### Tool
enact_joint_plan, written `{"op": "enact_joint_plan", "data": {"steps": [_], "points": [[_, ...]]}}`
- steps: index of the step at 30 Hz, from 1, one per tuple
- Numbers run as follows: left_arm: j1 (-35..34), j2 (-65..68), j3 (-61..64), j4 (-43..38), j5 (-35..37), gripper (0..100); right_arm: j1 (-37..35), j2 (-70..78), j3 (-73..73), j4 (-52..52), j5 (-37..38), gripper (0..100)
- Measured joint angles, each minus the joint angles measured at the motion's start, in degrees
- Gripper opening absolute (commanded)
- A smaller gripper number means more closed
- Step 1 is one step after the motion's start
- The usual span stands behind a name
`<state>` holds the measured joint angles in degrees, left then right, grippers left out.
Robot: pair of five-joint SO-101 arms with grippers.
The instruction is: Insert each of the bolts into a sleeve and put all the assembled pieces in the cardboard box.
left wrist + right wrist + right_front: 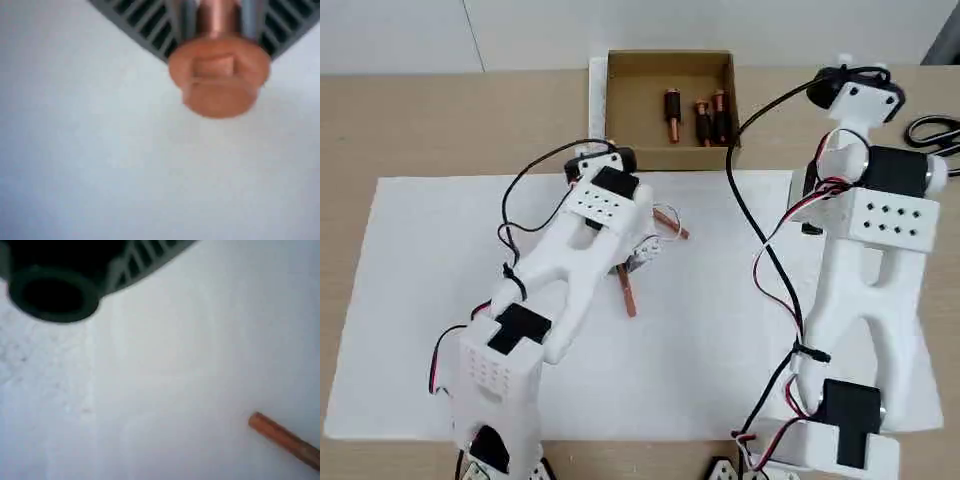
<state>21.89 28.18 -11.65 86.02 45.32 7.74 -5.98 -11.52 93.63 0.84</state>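
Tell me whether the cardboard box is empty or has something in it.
Not empty: three assembled pieces lie on the floor of the cardboard box, seen from above.

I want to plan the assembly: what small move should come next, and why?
Probably carry the bolt in the left gripper toward the sleeve in the right gripper and line them up: each holds one part, not yet joined.

Matt coppery bolt [220, 75], plain cardboard box [669, 59]
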Motion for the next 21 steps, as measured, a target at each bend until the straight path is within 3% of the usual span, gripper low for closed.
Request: {"op": "enact_joint_plan", "data": {"steps": [8,17,21], "points": [[0.1,-1.6,-2.4,4.1,-8.2,1,0.0,0.0,0.0,0.0,0.0,0.4],[-2.5,-1.6,-2.4,5.5,-31.1,1,0.0,0.0,0.0,0.0,0.0,0.4],[-6.2,-1.6,-2.4,5.5,-37.1,1,0.0,0.0,0.0,0.0,0.0,0.4]]}}
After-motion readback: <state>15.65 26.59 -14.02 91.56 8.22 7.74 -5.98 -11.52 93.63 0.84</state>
